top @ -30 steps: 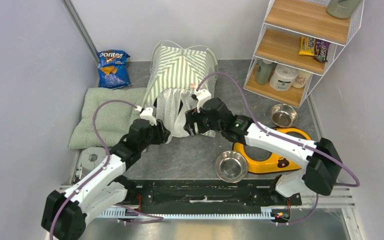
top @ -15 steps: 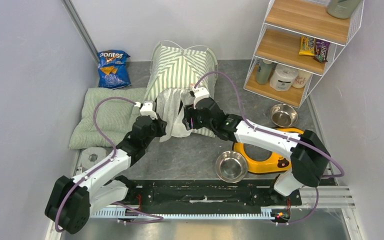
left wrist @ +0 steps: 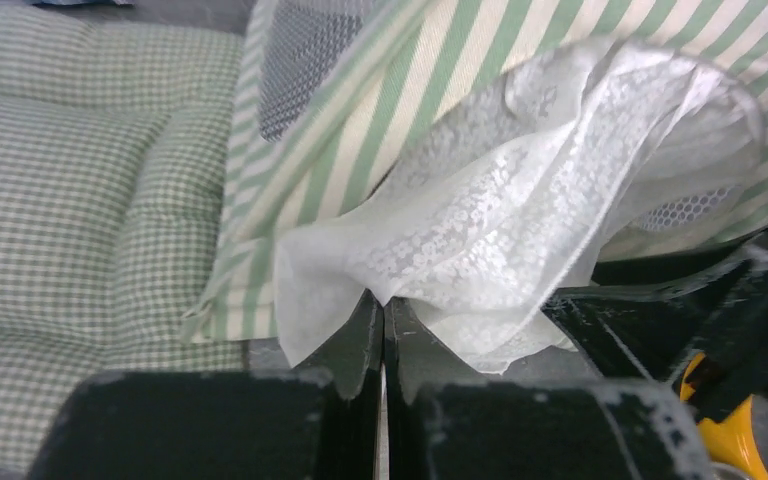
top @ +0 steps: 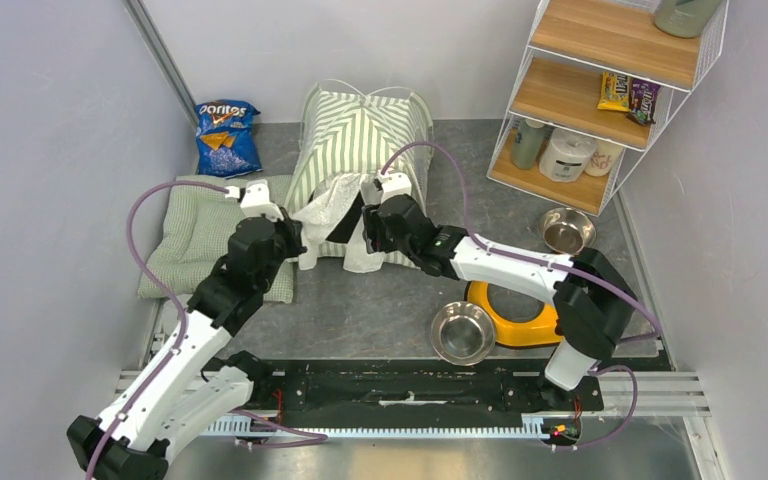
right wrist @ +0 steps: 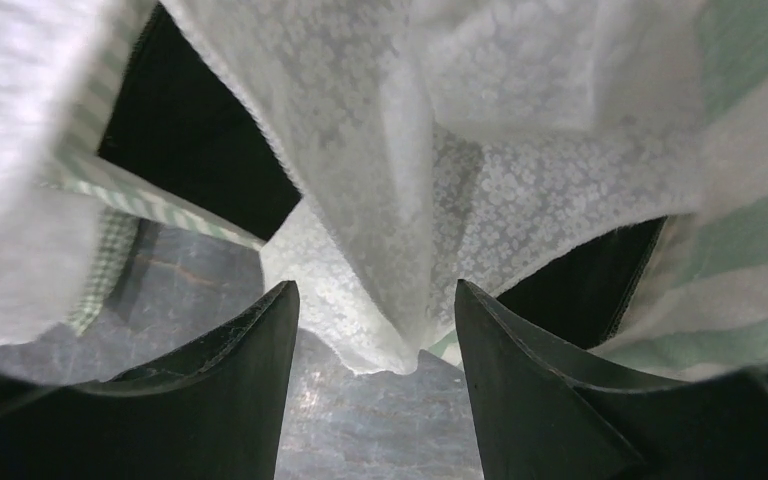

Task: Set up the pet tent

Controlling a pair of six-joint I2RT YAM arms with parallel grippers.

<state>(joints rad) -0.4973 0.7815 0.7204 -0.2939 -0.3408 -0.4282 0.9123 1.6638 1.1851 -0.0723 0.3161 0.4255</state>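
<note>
1. Top external view: the pet tent stands at the back middle of the grey surface, close to the rear wall. Its striped roof is up and thin poles arch over it.
2. Its white lace flap hangs crumpled across the front opening and covers much of the dark entrance.
3. A checked green cushion lies left of the tent, touching its front corner, and a Doritos bag stands behind the cushion.
4. A wire shelf fills the right rear, with a steel bowl in front of it.
5. A yellow bowl holder sits nearer, partly hidden under the right arm, with a second steel bowl just beside its left end.
6. The left arm reaches forward over the cushion's right edge. The left pincer is clenched on the flap's lower edge, fingers pressed together with lace pinched between them.
7. The right arm stretches low and leftward to the tent's front. The right pincer is released, its fingers apart on either side of a hanging fold of lace.
</note>
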